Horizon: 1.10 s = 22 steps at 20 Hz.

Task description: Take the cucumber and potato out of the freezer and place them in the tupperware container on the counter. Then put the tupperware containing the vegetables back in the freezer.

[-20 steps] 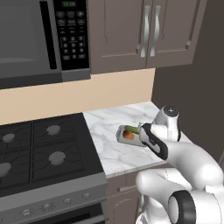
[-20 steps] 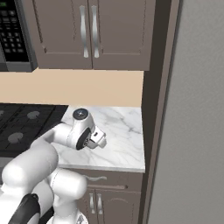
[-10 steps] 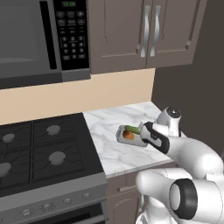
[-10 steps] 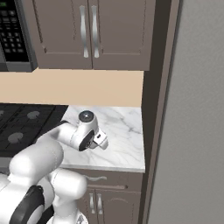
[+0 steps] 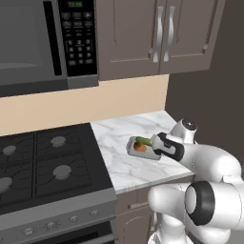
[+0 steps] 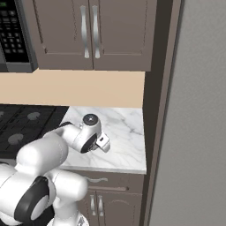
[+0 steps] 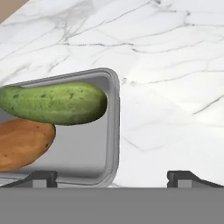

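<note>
**Hand view: tray loaded, jaws spread at its corner**

Item 1, the tupperware container (image 7: pixel 111 131): you see its rounded grey rim and one corner on the white marble counter (image 7: pixel 175 87). It holds both vegetables, which suggests the loading half of your task is done and the tray now waits for its return to the freezer.

Item 2, the cucumber (image 7: pixel 54 103): it lies lengthwise in the tray, one end close to the side wall, overlapping the potato (image 7: pixel 24 142) from this angle. The potato sits beside it, nearer the gripper.

Item 3, the gripper (image 7: pixel 109 177): its two dark tips stand fully spread, pinching nothing. One tip sits at the tray's near rim, the other over bare marble beyond the corner. You would likely want the tips to straddle a wall before closing.

Item 4, arm pose: in the left base view the arm reaches low and forward from the base, with the hand (image 5: pixel 167 146) pitched down just beside the tray (image 5: pixel 143 154). In the right base view the wrist (image 6: pixel 90 134) hangs over the counter's front part, left of the tall grey freezer (image 6: pixel 198 132) door.
</note>
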Motion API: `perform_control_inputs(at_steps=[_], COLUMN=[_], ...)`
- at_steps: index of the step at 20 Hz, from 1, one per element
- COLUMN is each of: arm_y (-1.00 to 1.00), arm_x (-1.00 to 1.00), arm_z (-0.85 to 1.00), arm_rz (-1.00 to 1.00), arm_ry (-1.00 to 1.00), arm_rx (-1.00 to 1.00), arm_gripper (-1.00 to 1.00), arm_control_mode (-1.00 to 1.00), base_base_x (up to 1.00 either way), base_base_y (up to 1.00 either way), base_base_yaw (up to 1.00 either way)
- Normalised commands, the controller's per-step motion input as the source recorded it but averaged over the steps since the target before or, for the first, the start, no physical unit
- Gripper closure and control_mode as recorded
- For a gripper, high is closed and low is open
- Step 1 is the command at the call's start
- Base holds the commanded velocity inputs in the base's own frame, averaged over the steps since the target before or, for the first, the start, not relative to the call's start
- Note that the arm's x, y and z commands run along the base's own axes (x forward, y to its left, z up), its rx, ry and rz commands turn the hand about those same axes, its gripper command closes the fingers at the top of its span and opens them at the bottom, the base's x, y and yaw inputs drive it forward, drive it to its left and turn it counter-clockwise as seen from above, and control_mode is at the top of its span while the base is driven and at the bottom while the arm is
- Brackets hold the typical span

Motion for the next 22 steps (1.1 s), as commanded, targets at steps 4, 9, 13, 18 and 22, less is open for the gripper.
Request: perform_control_inputs(at_steps=[4,9,13,18,22], arm_y=[0.03,0.03,0.03,0.07,0.08], arm_x=[0.02,0.13,0.11,0.10,0.09], arm_z=[-0.19,-0.17,-0.19,-0.22,-0.22], arm_rz=[0.00,0.00,0.00,0.00,0.00], arm_ry=[0.00,0.00,0.00,0.00,0.00], arm_rx=[0.00,0.00,0.00,0.00,0.00], arm_gripper=[-1.00,-1.00,-1.00,-1.00,-1.00], arm_control_mode=[-1.00,-1.00,-1.00,-1.00,-1.00], base_base_x=[0.00,0.00,0.00,0.00,0.00], base_base_y=[0.00,0.00,0.00,0.00,0.00], base_base_yaw=[0.00,0.00,0.00,0.00,0.00])
